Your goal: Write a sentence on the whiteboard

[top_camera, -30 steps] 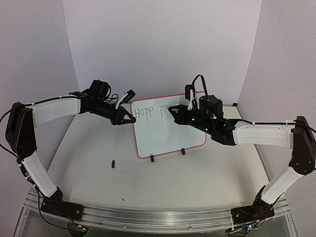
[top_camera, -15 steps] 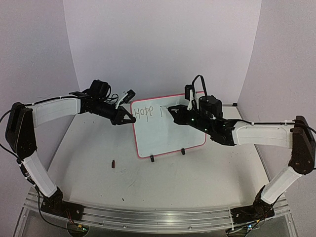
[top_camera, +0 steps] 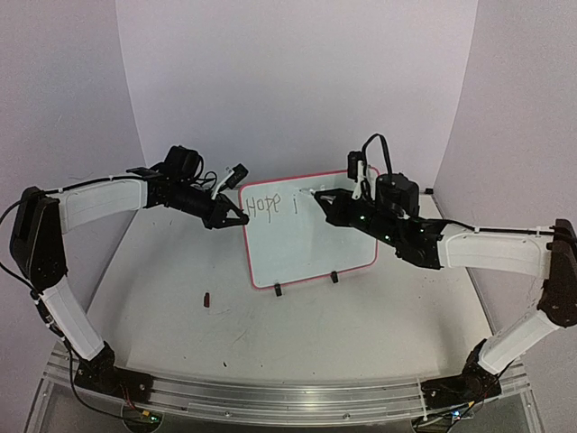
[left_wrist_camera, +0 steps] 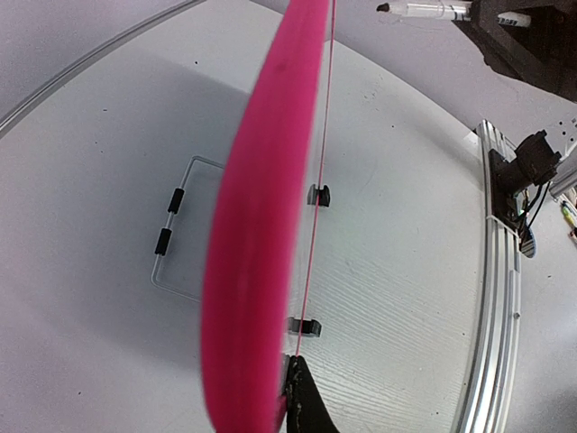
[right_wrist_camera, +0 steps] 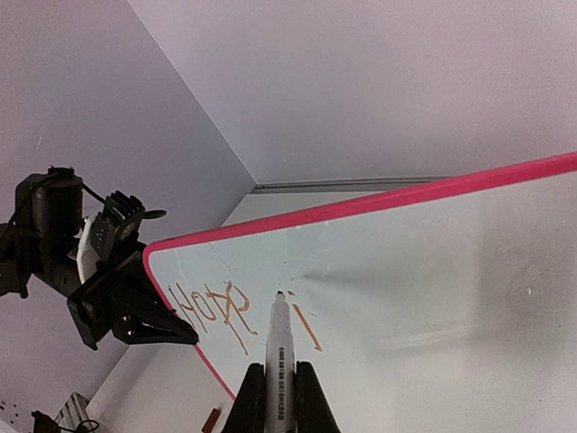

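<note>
right pincer [right_wrist_camera: 279, 386] clamps marker [right_wrist_camera: 278, 336]; left pincer [top_camera: 231, 219] pinches whiteboard [top_camera: 306, 245] rim.

a white tabletop [top_camera: 297, 334], scuffed with faint grey marks, carries a ribbed metal rail [top_camera: 288, 397] along its near edge. beyond the rail, towards its left end and well apart from it, a small dark red-brown piece [top_camera: 208, 299] lies flat on the bare surface; what it is cannot be told. far behind the rail a plain pale backdrop [top_camera: 297, 81] rises, curving round both sides of the tabletop.
</note>
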Controlling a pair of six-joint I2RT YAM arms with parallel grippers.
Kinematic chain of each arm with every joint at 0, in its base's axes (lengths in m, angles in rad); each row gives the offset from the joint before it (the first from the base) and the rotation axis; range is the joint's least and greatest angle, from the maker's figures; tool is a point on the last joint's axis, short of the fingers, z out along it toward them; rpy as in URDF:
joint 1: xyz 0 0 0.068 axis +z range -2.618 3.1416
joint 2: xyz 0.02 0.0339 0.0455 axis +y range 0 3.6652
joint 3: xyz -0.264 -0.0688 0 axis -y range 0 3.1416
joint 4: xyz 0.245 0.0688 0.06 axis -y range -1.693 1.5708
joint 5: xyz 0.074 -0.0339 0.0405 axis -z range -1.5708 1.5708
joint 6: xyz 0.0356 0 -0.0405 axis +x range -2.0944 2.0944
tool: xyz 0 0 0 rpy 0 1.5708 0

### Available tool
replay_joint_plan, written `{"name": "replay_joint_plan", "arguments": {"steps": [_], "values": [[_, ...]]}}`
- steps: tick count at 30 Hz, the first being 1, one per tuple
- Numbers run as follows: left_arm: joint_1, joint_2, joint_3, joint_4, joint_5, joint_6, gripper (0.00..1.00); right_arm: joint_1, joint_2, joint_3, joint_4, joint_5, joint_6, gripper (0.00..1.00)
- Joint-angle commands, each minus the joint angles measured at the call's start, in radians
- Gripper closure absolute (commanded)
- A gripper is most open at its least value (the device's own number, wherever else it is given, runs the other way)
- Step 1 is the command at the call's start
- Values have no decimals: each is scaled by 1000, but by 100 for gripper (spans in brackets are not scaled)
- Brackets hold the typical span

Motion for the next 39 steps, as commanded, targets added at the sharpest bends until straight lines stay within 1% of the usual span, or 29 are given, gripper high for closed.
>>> {"name": "replay_joint_plan", "arguments": {"steps": [1, 19, 39], "values": [[-7, 1, 7, -58, -115, 51, 100, 2, -24, -14, -24, 18, -1, 100], [-7, 4, 9, -58, -119, 52, 100, 2, 65, 22, -70, 46, 12, 100], [-7, 8, 10, -58, -116, 52, 100, 2, 72, 94, -67, 81, -18, 100]]}}
